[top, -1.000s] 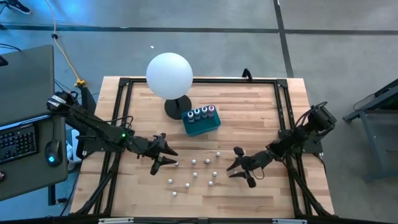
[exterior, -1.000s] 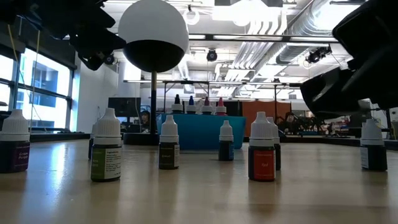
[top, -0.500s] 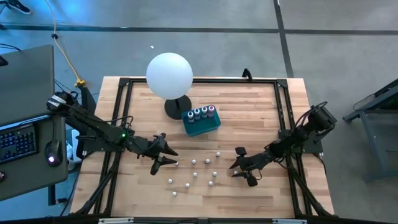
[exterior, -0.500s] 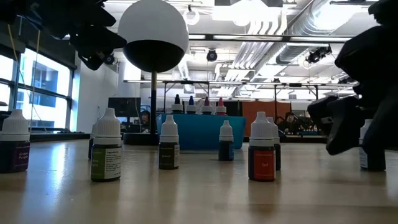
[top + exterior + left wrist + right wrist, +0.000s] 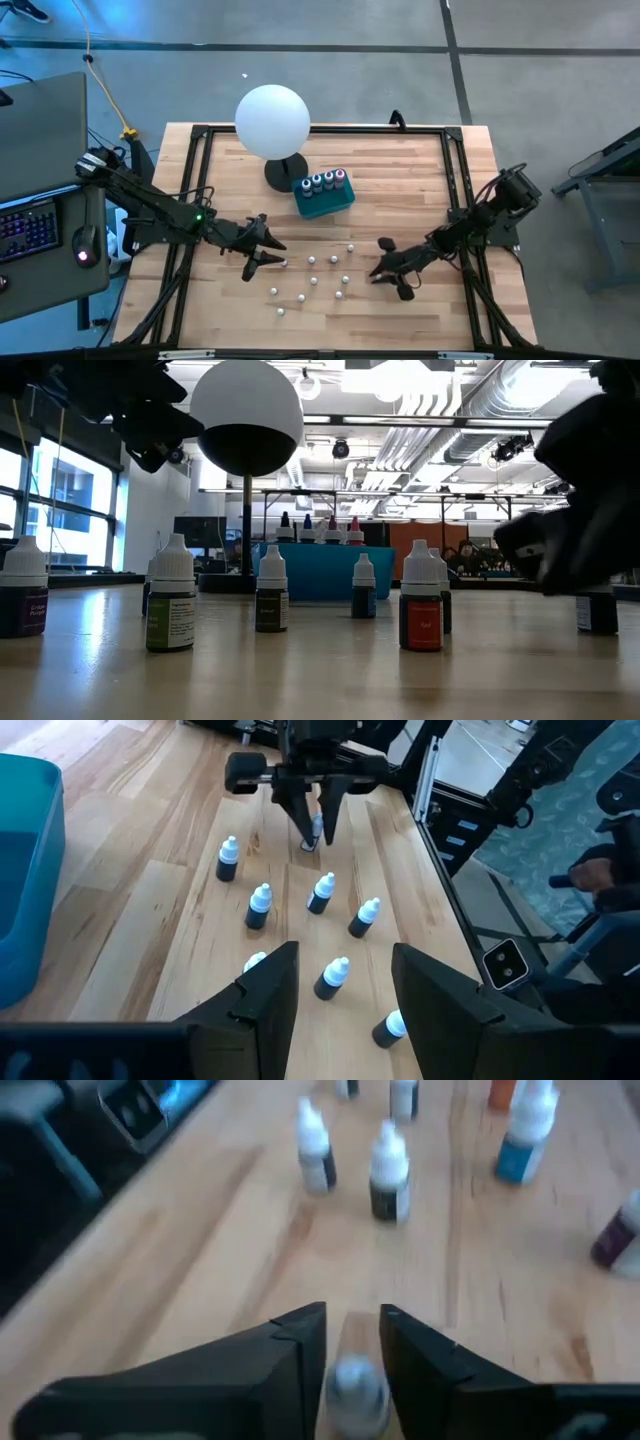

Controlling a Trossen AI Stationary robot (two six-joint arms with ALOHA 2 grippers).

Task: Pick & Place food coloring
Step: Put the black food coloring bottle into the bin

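So the thing that matters here is the right gripper (image 5: 388, 277), down low on the right side of the pale wooden table (image 5: 400, 190), with one small white-capped food coloring bottle (image 5: 352, 1380) sitting right between its two dark fingers (image 5: 290, 1355). The bottle stands upright, so its long axis points straight up and the fingers come at it from the side, one on each flank of the cap. In the right wrist view the fingers look very close to it, but I honestly can't tell if they've actually pinched it or are just bracketing it, so I'd call that one unclear. The rest of the loose bottles (image 5: 330, 275) are scattered over the near middle of the table, to the left of that gripper and between the two arms. The teal plastic tray (image 5: 324, 197) with four bottles already standing in it is farther back, just right of the white globe lamp (image 5: 272, 120). The left gripper (image 5: 262, 247) hangs over the left edge of the scatter with its fingers spread apart and nothing in them. My guess is the right arm is the one doing this pick, since it's the one already around a bottle.
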